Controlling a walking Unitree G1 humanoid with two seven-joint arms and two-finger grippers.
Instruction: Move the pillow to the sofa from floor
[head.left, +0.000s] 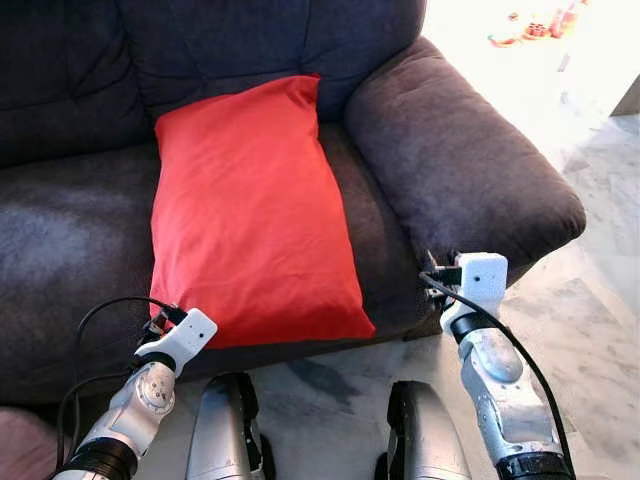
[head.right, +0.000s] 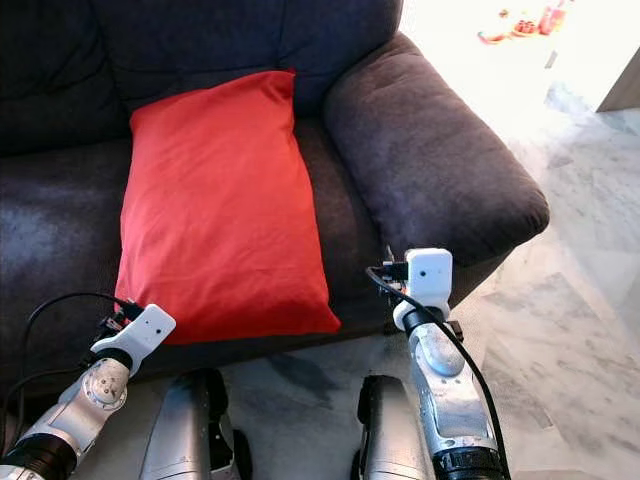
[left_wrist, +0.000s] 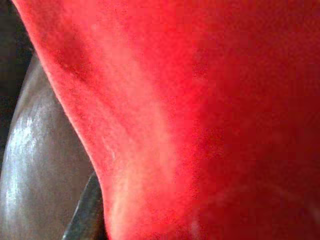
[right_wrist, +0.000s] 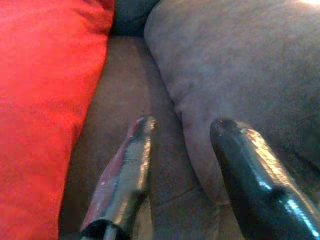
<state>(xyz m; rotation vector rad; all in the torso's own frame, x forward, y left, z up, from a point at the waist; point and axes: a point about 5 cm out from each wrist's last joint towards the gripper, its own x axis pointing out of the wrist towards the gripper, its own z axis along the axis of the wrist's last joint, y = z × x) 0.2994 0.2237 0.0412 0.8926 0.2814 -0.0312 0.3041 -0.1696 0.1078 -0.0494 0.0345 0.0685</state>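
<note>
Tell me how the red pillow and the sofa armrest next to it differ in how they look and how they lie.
Colour: the red pillow is bright and smooth; the armrest is dark grey-brown and fuzzy. Shape: the pillow is a flat rectangle; the armrest is a thick rounded bolster. Pose: the pillow lies on the seat cushion, its far edge against the backrest; the armrest rises beside the seat, with a strip of seat between it and the pillow. Both look soft.

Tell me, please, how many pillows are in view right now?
1: the red pillow lies on the dark sofa seat, leaning on the backrest beside the armrest. Others may lie out of view.
</note>
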